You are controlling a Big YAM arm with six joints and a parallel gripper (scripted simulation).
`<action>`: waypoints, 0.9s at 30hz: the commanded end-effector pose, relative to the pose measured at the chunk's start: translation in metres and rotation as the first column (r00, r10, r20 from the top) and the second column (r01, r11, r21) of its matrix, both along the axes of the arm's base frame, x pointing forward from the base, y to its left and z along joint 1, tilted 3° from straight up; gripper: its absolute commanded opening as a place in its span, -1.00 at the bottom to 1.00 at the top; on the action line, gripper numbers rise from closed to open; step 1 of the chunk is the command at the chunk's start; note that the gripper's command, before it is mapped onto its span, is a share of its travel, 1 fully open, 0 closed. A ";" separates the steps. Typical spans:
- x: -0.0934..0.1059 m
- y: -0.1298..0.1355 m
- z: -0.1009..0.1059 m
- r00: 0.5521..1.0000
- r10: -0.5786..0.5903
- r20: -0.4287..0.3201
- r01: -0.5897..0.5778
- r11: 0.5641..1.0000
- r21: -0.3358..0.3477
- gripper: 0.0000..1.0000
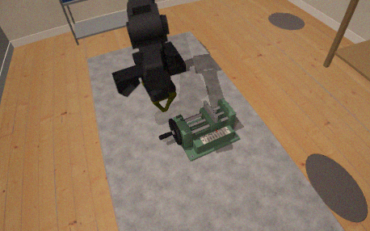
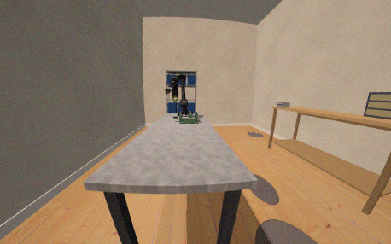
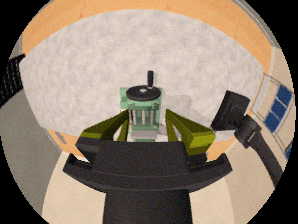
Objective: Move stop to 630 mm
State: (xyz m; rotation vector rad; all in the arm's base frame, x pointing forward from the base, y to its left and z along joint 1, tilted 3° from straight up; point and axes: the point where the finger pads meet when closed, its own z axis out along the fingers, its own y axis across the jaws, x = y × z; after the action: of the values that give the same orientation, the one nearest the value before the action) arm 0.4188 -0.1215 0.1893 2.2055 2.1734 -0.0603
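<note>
Grey table (image 1: 153, 182) (image 2: 171, 158) (image 3: 90, 60) below, black arm (image 1: 145, 30) (image 2: 183, 91) above it! Green vise-like device (image 1: 218, 139) (image 2: 189, 120) (image 3: 124, 95) on the tabletop, black handwheel (image 1: 176, 131) (image 3: 143, 92) at its end, and the gripper (image 1: 165, 108) (image 2: 175, 99) (image 3: 147, 112) hovers near, fingers apart, nothing between them!

The arm (image 1: 145, 30) (image 2: 183, 91) stands at the far end, all black, its upper part raised and bent over, with the forearm dropping down on the left. The wrist (image 1: 151, 65) reaches toward the near side in the top view, with dark blocky parts jutting out to its left and right. Below it the gripper (image 1: 164, 110) (image 2: 175, 99) (image 3: 147, 112) points down. Its yellow-green fingers stand partly open, a gap between their tips, with nothing held, and they hang in the air, leaning inward toward each other.
</note>
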 end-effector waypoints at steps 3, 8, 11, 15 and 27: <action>0.063 0.045 0.021 0.999 -0.008 0.052 0.008 1.000 -0.010 0.06; 0.090 0.075 0.020 0.999 -0.008 0.053 0.008 1.000 -0.007 0.06; 0.074 0.064 0.012 0.998 -0.031 0.057 0.032 0.999 -0.007 0.06; 0.076 0.063 -0.037 0.999 -0.032 0.017 0.032 0.999 -0.005 0.06; 0.074 0.065 -0.042 0.999 -0.023 0.048 0.023 1.000 -0.006 0.06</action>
State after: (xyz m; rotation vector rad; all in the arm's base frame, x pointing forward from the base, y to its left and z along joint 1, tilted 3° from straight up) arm 0.4931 -0.0537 0.1300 2.2089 2.1630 -0.0548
